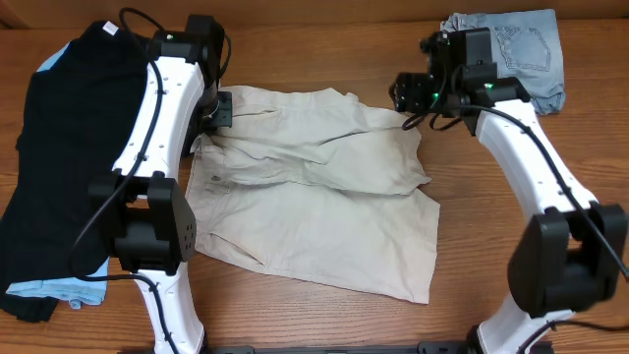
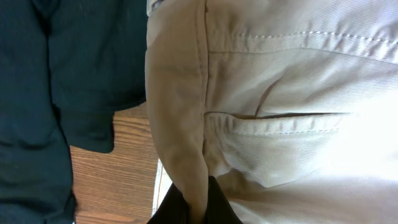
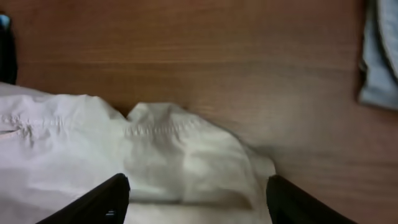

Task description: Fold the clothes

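The beige khaki shorts (image 1: 314, 187) lie in the middle of the table, with one half folded over the other. My left gripper (image 1: 218, 113) is at their far left corner and is shut on the waistband edge (image 2: 193, 186), which runs between the two black fingers. My right gripper (image 1: 411, 96) is open above the far right corner of the shorts (image 3: 186, 149). Its two fingers (image 3: 196, 202) are spread wide with the cloth below them, not touching it.
A black T-shirt (image 1: 59, 147) lies at the left over a light-blue cloth (image 1: 59, 290). It also shows in the left wrist view (image 2: 56, 81). Folded light-blue denim shorts (image 1: 521, 49) lie at the far right corner and show in the right wrist view (image 3: 379, 56).
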{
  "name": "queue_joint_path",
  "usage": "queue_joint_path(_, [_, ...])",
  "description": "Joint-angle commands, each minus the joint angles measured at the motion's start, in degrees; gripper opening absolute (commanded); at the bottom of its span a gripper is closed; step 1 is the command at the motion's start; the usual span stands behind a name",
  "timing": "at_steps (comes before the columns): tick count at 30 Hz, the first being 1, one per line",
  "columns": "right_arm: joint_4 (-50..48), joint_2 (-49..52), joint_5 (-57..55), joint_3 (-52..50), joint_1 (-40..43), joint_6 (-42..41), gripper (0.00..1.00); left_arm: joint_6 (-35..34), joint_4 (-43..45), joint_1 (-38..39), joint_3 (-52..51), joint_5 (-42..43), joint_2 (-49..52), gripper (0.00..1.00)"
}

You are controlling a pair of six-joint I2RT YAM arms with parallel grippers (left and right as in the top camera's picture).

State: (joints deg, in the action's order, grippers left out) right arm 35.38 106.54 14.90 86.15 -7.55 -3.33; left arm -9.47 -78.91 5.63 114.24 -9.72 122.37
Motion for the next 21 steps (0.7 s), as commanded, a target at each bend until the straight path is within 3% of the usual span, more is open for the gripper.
queue_joint_path(1, [-2.0,4.4,6.0,0.5,-0.9,7.7,0.77,-1.6,0.5,-0.2,-0.6,-0.8,-1.3,0.04])
queue_joint_path(7, [-2.8,8.7,7.8,0.5,-4.1,15.3,0.89,-2.4,1.4,-0.2,-0.6,-0.7,-1.3,0.04])
queue_joint_path(12, [-3.3,11.2,11.4,0.5,-6.7,17.3,0.9,-2.3,1.7,-0.2,-0.6,-0.7,-1.3,0.04])
queue_joint_path(13, [-3.7,11.5,11.4,0.5,-7.2,17.2,0.81,-2.3,1.7,-0.2,-0.6,-0.7,-1.3,0.04])
queue_joint_path(14, [-4.2,11.9,11.0,0.5,-7.6,16.7,0.63,-2.3,1.8,-0.2,-0.6,-0.7,-1.3,0.04])
queue_joint_path(15, [-4.9,12.1,10.4,0.5,-7.8,15.8,0.38,-2.3,1.9,-0.2,-0.6,-0.6,-1.3,0.04])
queue_joint_path(16, [-5.7,12.3,9.4,0.5,-7.9,14.2,0.24,-2.3,2.2,-0.2,-0.6,-0.6,-1.3,0.04])
queue_joint_path(17, [-7.0,12.3,8.5,0.5,-7.9,12.3,0.17,-2.3,2.6,-0.2,-0.5,-0.5,-1.3,0.04])
queue_joint_path(21, [-7.1,11.4,4.8,2.9,-6.7,8.1,0.06,-2.1,3.8,0.0,1.6,1.0,-1.3,0.04])
